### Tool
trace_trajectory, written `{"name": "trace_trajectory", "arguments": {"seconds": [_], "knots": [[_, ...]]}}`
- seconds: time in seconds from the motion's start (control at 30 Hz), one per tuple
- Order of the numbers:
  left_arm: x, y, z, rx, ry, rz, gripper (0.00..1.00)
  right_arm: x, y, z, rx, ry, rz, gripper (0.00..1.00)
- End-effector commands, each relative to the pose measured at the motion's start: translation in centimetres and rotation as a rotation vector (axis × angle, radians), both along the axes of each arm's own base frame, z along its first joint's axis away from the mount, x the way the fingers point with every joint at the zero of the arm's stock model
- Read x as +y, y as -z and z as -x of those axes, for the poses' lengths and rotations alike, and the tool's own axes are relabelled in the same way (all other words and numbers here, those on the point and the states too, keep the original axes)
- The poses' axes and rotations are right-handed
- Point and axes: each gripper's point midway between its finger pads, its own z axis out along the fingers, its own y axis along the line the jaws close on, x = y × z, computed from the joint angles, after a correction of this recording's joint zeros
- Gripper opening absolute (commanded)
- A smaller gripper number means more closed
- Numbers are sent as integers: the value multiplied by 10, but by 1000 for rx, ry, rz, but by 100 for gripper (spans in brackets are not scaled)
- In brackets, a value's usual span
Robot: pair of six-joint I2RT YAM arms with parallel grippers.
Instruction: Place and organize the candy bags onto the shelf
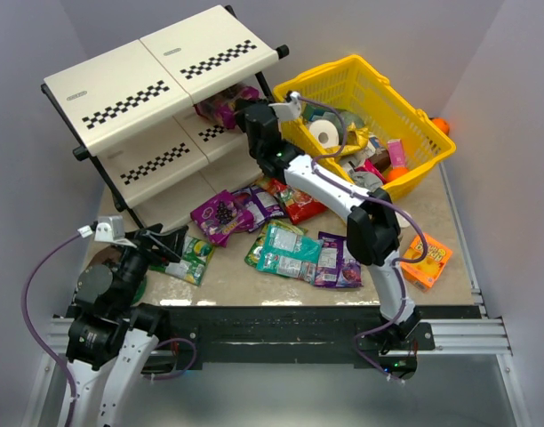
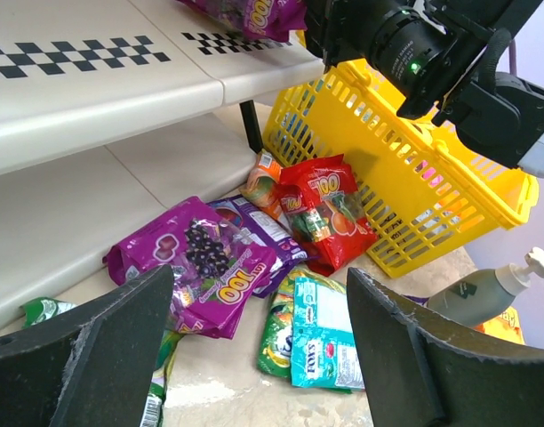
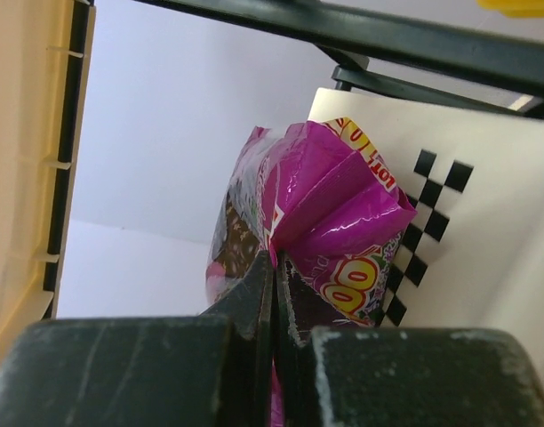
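The shelf [image 1: 139,76] stands at the back left. My right gripper [image 1: 237,109] reaches into its middle tier, shut on a magenta candy bag [image 1: 219,105]. In the right wrist view the closed gripper [image 3: 274,267] pinches that bag [image 3: 343,205] by its edge, in front of a checkered strip. Several candy bags lie on the table: purple [image 1: 217,216], red [image 1: 299,203], teal [image 1: 285,249], another purple [image 1: 339,262], green [image 1: 190,258]. My left gripper [image 1: 170,245] hovers open and holds nothing. In its own view it [image 2: 259,347] faces the purple [image 2: 201,267], teal [image 2: 330,334] and red [image 2: 321,209] bags.
A yellow mesh basket [image 1: 423,165] full of other goods sits at the back right, close to the shelf's leg. A small orange box [image 1: 428,260] lies at the right. A grey pump bottle [image 2: 476,294] stands beside the basket. The right arm [image 1: 330,191] spans over the pile.
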Motion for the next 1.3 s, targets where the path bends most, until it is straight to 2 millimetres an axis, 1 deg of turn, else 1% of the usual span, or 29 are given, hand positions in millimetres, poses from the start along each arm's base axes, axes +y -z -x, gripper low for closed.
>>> {"name": "trace_trajectory", "arguments": {"seconds": [0.0, 0.1, 0.17, 0.2, 0.23, 0.27, 0.3, 0.33, 0.37, 0.4, 0.47, 0.53, 0.57, 0.6, 0.77, 0.8, 0.83, 0.9, 0.93, 0.97, 1.0, 1.03, 1.07, 1.1, 1.13, 1.17, 1.2, 1.23, 1.27], "knots": [[-1, 4, -3, 20, -5, 5, 84, -7, 1, 9, 30, 157, 58, 0], [3, 4, -5, 22, -27, 6, 84, -11, 10, 15, 49, 206, 80, 0], [3, 4, -5, 22, -29, 7, 84, -11, 8, 16, 41, 203, 84, 0], [4, 4, -5, 22, -31, 7, 84, -12, 11, 16, 41, 199, 95, 5], [4, 3, -5, 22, -31, 7, 85, -15, 7, 17, 34, 197, 106, 9], [4, 4, -6, 27, -32, 6, 86, -15, -2, 19, 10, 194, 86, 17], [4, 4, -6, 28, -35, 6, 86, -17, 3, 20, 7, 187, 124, 35], [4, 5, -6, 32, -35, 6, 86, -18, 0, 21, -5, 179, 128, 43], [5, 5, -6, 32, -38, 6, 87, -20, -12, 24, -24, 172, 122, 49], [5, 4, -6, 29, -40, 9, 87, -20, -12, 26, -26, 164, 159, 61], [5, 5, -6, 29, -42, 10, 88, -23, -27, 31, -38, 146, 169, 69], [6, 4, -5, 28, -43, 11, 89, -27, -30, 37, -53, 129, 223, 76], [6, 4, -5, 28, -45, 12, 89, -28, -37, 40, -78, 118, 213, 78], [6, 4, -5, 27, -46, 12, 89, -35, -39, 48, -83, 111, 227, 82], [6, 4, -5, 26, -43, 14, 91, -51, -60, 72, -142, 63, 221, 92], [6, 5, -5, 28, -45, 12, 91, -48, -52, 77, -146, 19, 271, 94], [5, 5, -6, 31, -43, 11, 92, -54, -68, 86, -167, 7, 267, 95], [2, 6, -7, 41, -28, 5, 93, -49, -62, 98, -159, -83, 351, 99], [1, 8, -8, 46, -22, 1, 95, -52, -71, 108, -174, -118, 366, 99], [-1, 10, -10, 57, -14, -4, 95, -49, -70, 116, -181, -169, 400, 99], [-1, 10, -11, 61, -14, -10, 96, -42, -59, 126, -189, -251, 458, 99], [-1, 11, -12, 66, -14, -13, 97, -42, -64, 136, -200, -292, 468, 99], [-7, 14, -13, 82, 19, -18, 98, -43, -55, 142, -180, -325, 500, 99], [-8, 15, -14, 84, 23, -23, 99, -42, -38, 149, -163, -369, 533, 99], [-10, 17, -15, 94, 34, -27, 99, -35, -33, 162, -178, -447, 534, 99], [-12, 19, -17, 106, 40, -33, 100, -39, -33, 172, -181, -474, 534, 99], [-13, 20, -18, 110, 45, -37, 99, -40, -13, 180, -150, -512, 552, 99], [-14, 21, -18, 116, 49, -38, 100, -39, -5, 188, -141, -541, 555, 99], [-15, 23, -19, 125, 52, -40, 100, -41, -3, 198, -141, -570, 548, 99]]}}
